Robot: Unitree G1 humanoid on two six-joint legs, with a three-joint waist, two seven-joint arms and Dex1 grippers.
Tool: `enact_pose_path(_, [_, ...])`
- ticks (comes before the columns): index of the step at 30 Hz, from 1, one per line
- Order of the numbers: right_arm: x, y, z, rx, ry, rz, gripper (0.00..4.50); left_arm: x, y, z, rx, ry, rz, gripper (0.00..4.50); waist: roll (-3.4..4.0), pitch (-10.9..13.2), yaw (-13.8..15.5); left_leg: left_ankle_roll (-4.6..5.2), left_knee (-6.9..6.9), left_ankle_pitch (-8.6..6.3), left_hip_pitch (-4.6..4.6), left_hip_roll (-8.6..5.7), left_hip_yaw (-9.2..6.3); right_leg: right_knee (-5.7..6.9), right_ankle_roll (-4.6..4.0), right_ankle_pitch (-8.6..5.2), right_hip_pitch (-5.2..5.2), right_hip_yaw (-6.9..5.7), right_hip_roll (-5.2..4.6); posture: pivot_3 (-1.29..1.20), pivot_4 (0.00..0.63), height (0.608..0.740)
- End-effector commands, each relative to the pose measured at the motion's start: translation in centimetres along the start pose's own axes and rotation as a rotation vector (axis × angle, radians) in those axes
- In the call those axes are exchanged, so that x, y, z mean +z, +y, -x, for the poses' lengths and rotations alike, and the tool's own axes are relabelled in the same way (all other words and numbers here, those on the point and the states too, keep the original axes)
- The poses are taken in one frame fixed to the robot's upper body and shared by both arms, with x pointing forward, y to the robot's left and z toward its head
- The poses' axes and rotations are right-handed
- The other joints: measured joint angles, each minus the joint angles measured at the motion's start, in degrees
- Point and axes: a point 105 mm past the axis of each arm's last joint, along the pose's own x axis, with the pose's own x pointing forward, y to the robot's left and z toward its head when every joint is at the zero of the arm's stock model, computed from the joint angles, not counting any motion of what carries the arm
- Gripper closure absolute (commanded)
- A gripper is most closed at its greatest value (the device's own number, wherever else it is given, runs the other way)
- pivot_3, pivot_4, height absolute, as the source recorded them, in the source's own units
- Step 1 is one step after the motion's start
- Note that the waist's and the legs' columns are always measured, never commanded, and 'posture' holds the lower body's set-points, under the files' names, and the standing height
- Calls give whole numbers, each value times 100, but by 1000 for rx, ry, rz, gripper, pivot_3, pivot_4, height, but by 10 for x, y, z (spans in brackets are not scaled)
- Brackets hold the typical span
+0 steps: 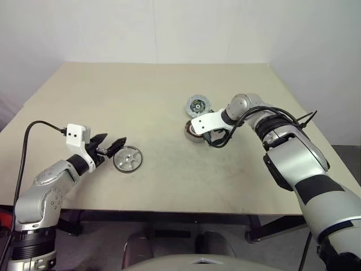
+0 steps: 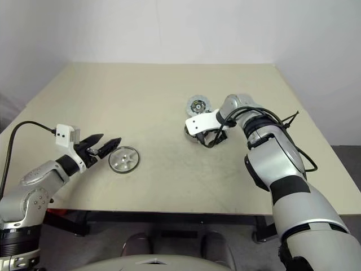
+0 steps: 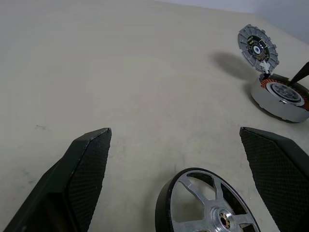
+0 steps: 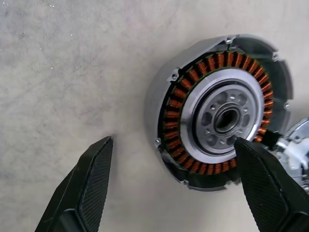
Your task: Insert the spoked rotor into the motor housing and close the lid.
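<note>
Your left gripper (image 1: 113,146) is hovering jaws wide beside the spoked rotor (image 1: 127,158), standing on its rim near the bench's front edge — lined up to grasp. Right gripper (image 4: 174,191), jaws wide, is poised over the motor housing (image 4: 219,118) — empty; lid (image 1: 198,105) just behind.

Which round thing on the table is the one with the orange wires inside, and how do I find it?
Start at the beige table and look toward its right side, where the right gripper hangs with open fingers. Directly beneath sits the thick silver-grey motor housing. Only it has a ring of copper-orange windings; the silvery lid just behind lacks them, and the grey spoked rotor stands far left.
</note>
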Motion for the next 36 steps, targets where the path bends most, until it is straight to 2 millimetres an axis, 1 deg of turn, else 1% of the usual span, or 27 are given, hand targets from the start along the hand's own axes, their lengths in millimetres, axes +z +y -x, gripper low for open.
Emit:
enact_pose_path(1, [7, -11, 7, -20, 15, 55, 18, 13, -3, 2, -6, -52, -32, 0, 0, 0, 0, 0, 0, 0, 0, 0, 0, 0, 0, 0, 0, 0, 0, 0, 0, 740])
enact_pose_path(9, [8, -3, -1, 26, 26, 79, 18, 12, -3, 5, 5, -55, -30, 0, 0, 0, -1, 0, 0, 0, 0, 0, 0, 0, 0, 0, 0, 0, 0, 0, 0, 740])
enact_pose_path(26, [11, 1, -12, 43, 25, 55, 18, 11, -2, 6, 9, -47, -31, 0, -1, -1, -16, 0, 0, 0, 5, 2, 0, 8, -1, 0, 4, 3, 2, 0, 0, 740])
enact_pose_path(29, [12, 0, -12, 39, 19, 50, 598, 11, -3, 6, 9, -47, -31, 0, -1, -1, -15, 0, 1, 0, 14, 2, 1, 8, -1, 0, 7, 3, 2, 0, 0, 740])
enact_pose_path(32, [11, 0, -11, 32, 19, 50, 1505, 10, -3, 6, 9, -47, -30, 0, 0, -1, -8, -1, 1, 0, 17, 2, 0, 10, -2, 0, 6, 2, 1, 0, 0, 740])
enact_pose_path(36, [10, -1, -11, 26, 20, 48, 1505, 10, -3, 6, 9, -48, -29, 0, 0, -1, -1, 2, 1, -1, 9, 2, 1, 4, -6, -3, 4, 0, 1, 0, 0, 740])
